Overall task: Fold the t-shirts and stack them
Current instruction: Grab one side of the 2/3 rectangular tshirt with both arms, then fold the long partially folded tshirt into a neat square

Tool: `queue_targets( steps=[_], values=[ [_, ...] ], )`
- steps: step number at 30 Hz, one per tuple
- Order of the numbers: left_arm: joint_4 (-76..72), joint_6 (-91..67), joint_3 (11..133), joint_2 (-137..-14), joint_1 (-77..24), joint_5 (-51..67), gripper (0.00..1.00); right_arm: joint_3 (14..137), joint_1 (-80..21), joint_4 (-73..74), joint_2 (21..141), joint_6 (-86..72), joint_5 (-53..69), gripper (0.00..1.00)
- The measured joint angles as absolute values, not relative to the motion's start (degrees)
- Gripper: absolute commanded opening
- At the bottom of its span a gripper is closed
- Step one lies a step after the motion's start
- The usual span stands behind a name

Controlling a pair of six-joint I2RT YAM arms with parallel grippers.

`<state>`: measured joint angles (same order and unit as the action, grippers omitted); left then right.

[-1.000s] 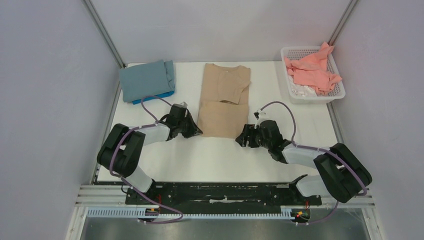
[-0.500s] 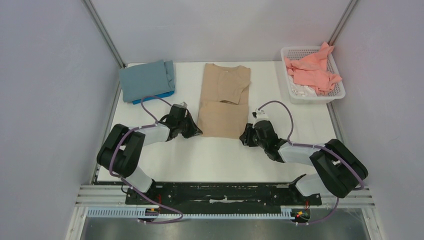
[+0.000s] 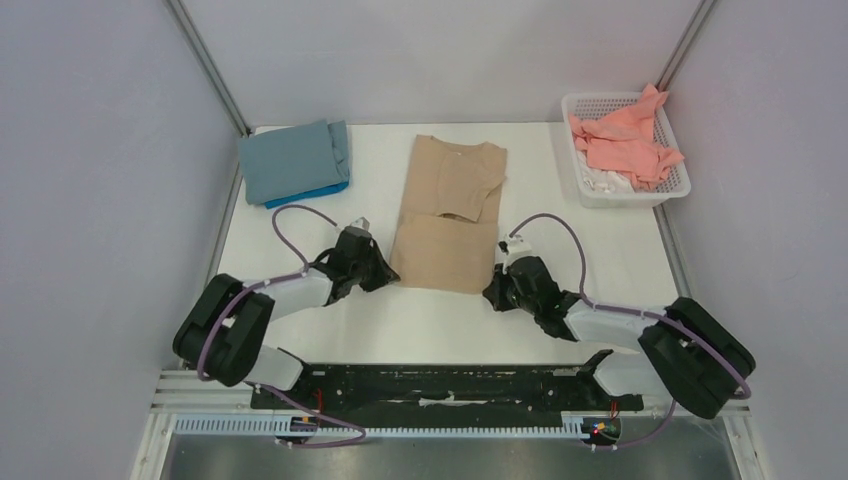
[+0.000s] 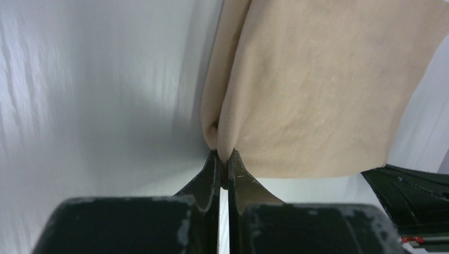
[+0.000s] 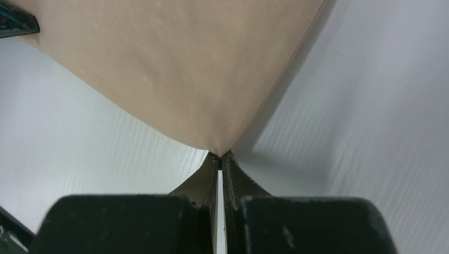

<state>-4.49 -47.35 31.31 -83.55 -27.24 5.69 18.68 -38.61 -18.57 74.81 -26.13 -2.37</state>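
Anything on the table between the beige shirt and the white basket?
Nothing. The top view shows bare white tabletop between the beige t-shirt and the basket.

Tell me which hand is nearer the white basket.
Right. The right hand pinches the near right corner of the beige shirt, on the side toward the basket; the left hand pinches the near left corner, opposite.

No legible text, labels or nos. anywhere
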Motion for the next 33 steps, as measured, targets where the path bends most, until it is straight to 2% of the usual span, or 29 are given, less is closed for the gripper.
queue_targets(
  steps=[6,12,20,25,33],
  values=[
    [-1.93,-52.77,19.49,-67.9,-37.28,1.72,0.02,9.91,-43.09,-13.52,59.68,-24.73,0.34,0.0],
    [9.23,-57.89,13.04,-50.92,-45.6,-0.62,0.02,2.68,-48.16,-7.51,42.65,-25.04,8.08,0.0],
    [20.4,-59.16,9.63,-33.54,-46.48,0.58,0.02,2.55,-52.99,-5.52,37.06,-24.93,11.49,0.0],
    [21.32,-59.35,11.53,-31.24,-46.5,0.01,0.02,4.64,-53.04,-4.25,37.1,-25.04,7.97,0.0],
    [23.11,-58.59,25.65,-38.41,-46.63,-5.96,0.02,19.73,-53.04,0.47,40.77,-23.86,1.41,0.0]
  ],
)
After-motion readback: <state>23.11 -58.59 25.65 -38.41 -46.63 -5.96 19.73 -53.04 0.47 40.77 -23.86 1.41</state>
